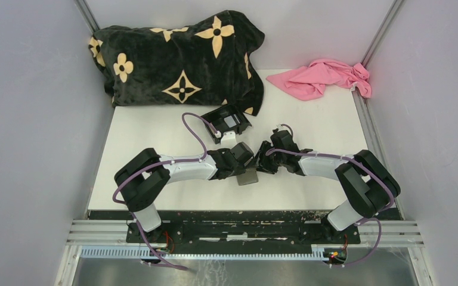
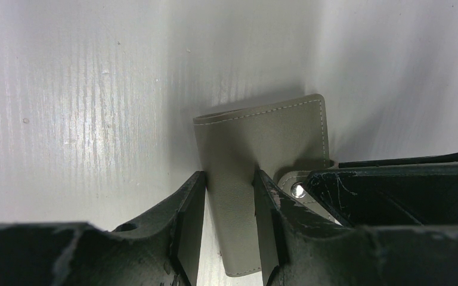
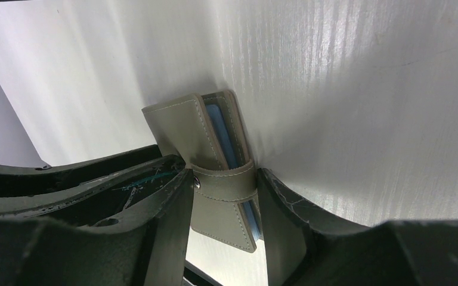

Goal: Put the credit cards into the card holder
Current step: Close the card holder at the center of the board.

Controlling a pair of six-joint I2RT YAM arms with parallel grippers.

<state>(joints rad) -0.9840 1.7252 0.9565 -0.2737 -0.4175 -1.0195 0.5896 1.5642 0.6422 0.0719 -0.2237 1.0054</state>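
Note:
The grey card holder point(image 1: 248, 176) is folded shut and held between both grippers at the table's middle. In the left wrist view my left gripper point(image 2: 229, 196) is shut on the card holder point(image 2: 262, 143), one finger on each face. In the right wrist view my right gripper point(image 3: 223, 190) is closed across the card holder point(image 3: 176, 128) at its clasp tab point(image 3: 226, 182), which wraps over the edge. A thin blue edge point(image 3: 229, 134) shows inside the fold. A silvery card point(image 1: 231, 121) lies in the black box point(image 1: 217, 119) behind the grippers. A blue card shows in the card holder.
A black blanket with tan flowers point(image 1: 179, 56) lies at the back left. A pink cloth point(image 1: 325, 77) lies at the back right. A small white piece point(image 1: 228, 136) sits just in front of the black box. Grey walls stand on both sides.

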